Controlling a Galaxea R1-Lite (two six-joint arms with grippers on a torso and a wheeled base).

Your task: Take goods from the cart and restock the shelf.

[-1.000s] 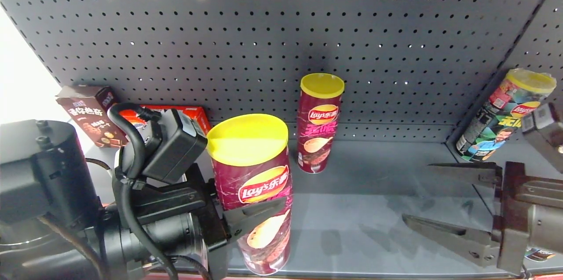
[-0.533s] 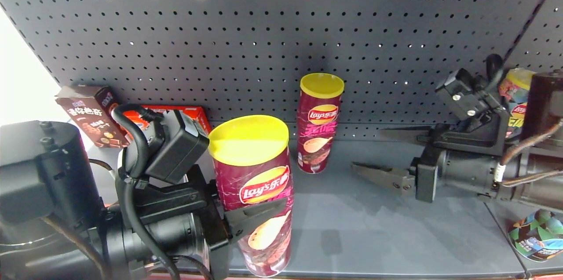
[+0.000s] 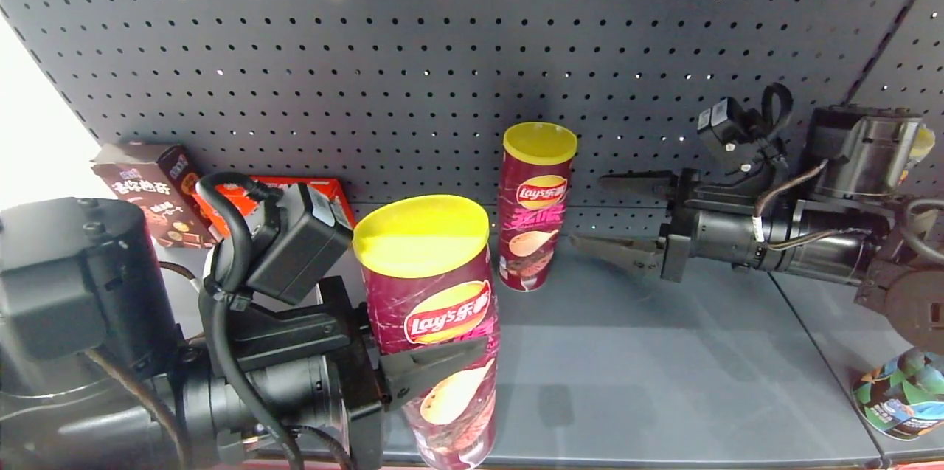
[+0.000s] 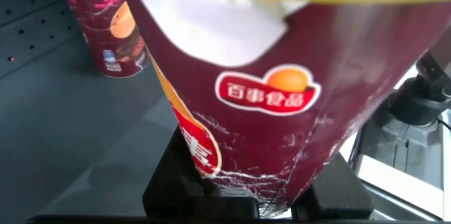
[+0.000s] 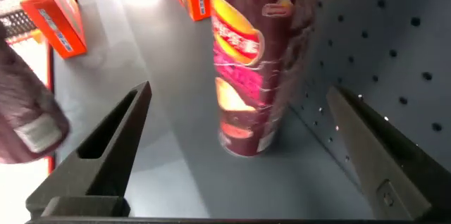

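**Head view.** The left gripper [image 3: 431,374] is clamped across the lower half of an upright, yellow-lidded chip can [image 3: 431,308]. One dark finger [image 3: 435,367] lies against the side of the can that faces the camera. The can's base is at the front edge of the grey shelf [image 3: 627,381]; whether it rests on the board cannot be told. A second chip can [image 3: 537,204] stands upright at the back, close to the pegboard panel [image 3: 442,49]. The right gripper [image 3: 590,209] is just beside that can on its right, spread wide and holding nothing, its tips pointing at the can. A brown box [image 3: 151,193] and a red box [image 3: 324,193] sit at the shelf's left end. A multicoloured can [image 3: 900,396] lies at the lower right.

**Left wrist view.** The held can rises from between the dark jaws. The second can stands farther back on the shelf.

**Right wrist view.** The two spread fingers [image 5: 106,160] frame the second can without touching it. An orange box [image 5: 53,20] stands beyond.
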